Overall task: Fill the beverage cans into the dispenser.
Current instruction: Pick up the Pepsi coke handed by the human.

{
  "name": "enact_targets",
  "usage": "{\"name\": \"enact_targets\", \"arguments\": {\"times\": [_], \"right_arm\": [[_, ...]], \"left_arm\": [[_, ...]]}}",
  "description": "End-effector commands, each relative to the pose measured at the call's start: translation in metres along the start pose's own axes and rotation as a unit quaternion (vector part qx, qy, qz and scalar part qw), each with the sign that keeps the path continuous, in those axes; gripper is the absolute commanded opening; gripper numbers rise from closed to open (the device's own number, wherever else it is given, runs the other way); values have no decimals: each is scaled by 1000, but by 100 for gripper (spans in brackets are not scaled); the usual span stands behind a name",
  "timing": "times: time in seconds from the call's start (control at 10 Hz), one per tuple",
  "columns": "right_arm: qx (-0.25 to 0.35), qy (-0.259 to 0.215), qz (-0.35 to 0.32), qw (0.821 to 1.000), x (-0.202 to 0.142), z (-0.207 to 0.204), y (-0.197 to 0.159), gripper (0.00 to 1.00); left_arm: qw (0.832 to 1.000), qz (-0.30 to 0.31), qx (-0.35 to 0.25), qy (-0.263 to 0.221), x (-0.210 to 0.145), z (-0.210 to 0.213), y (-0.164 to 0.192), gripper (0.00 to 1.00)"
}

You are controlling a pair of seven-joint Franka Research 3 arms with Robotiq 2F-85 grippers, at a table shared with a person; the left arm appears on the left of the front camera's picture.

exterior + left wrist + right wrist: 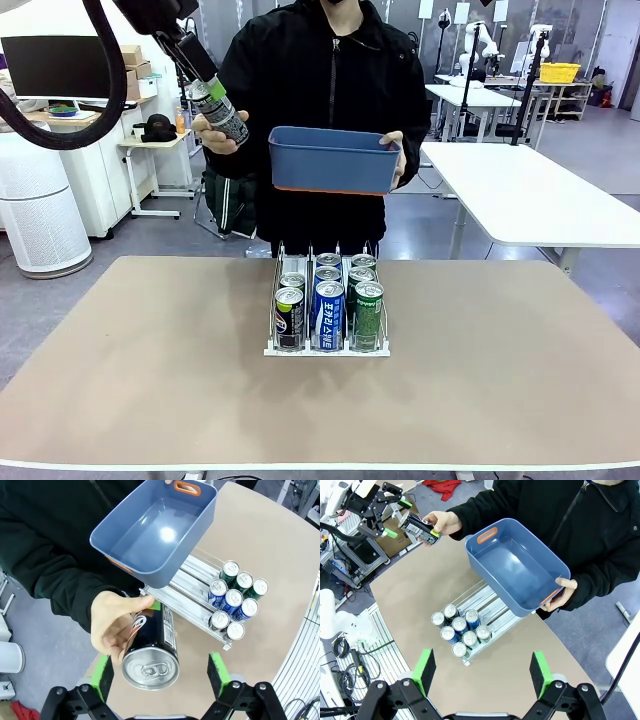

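Note:
A person's hand point(111, 625) holds a black beverage can point(151, 647) up at the far left, silver top toward my left wrist camera. My left gripper point(160, 674) is open around that can, with a gap between each green pad and its sides; the gripper point(208, 92) and can point(222, 112) are high above the table. The dispenser point(325, 348) stands mid-table with several cans: dark ones point(289, 312) in the left lane, blue-and-white point(327, 308) in the middle, green point(368, 310) on the right. My right gripper point(482, 680) hangs open and empty high over the table.
The person's other hand holds an empty blue plastic bin point(333, 160) at chest height above the table's far edge. Bare tan tabletop point(150, 380) lies all around the dispenser. White tables point(530, 190) stand behind on the right.

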State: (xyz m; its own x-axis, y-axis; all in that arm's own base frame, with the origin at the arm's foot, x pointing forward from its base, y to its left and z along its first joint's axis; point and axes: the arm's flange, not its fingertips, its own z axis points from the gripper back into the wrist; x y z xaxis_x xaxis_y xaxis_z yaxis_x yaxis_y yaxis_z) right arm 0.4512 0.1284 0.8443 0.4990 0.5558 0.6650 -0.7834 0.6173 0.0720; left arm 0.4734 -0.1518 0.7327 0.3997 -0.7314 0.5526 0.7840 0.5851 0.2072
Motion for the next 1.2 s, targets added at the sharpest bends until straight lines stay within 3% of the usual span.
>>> {"name": "enact_targets", "arguments": {"times": [0.0,1.1], "right_arm": [[1,1,1,1000,0,1,1,100],[1,1,1,1000,0,1,1,100]], "left_arm": [[1000,24,13,-6,-3,-5,3,100],[999,33,10,-38,-13,-35,22,100]]}}
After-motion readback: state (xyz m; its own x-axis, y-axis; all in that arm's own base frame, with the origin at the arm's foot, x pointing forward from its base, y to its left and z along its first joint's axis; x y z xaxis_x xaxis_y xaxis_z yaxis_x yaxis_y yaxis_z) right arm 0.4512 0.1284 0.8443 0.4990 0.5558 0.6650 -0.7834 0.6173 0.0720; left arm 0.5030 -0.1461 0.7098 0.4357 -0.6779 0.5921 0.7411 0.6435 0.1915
